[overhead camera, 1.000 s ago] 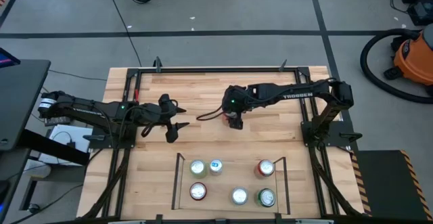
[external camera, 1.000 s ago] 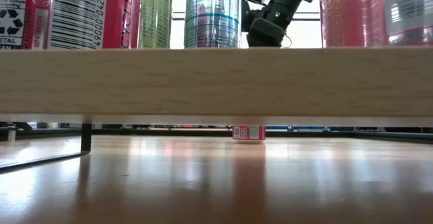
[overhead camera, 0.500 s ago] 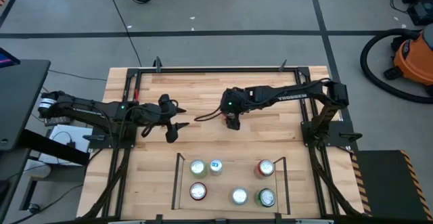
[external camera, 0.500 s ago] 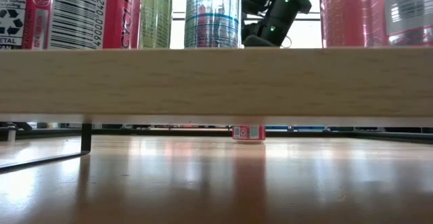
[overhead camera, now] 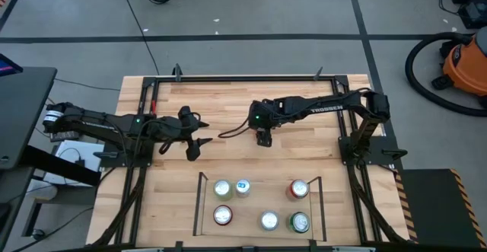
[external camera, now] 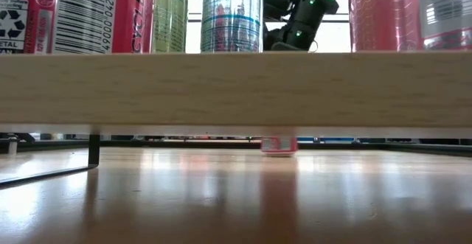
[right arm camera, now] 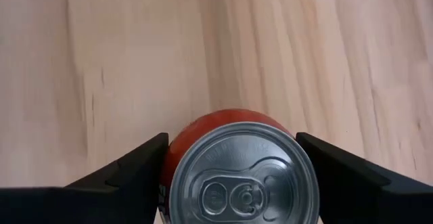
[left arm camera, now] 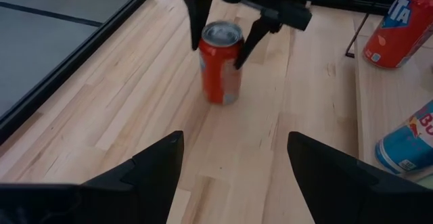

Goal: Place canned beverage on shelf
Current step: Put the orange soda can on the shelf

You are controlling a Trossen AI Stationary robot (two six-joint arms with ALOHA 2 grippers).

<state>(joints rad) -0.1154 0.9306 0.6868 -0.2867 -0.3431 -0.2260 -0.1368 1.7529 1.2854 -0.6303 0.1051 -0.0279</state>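
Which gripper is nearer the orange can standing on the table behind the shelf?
Right. The right gripper straddles the orange can from above, one finger on each side. The left gripper hangs open off to the can's side, clear of it.

Right gripper (overhead camera: 263,138) — fingers spread (pointing down); left gripper (overhead camera: 195,138) open.
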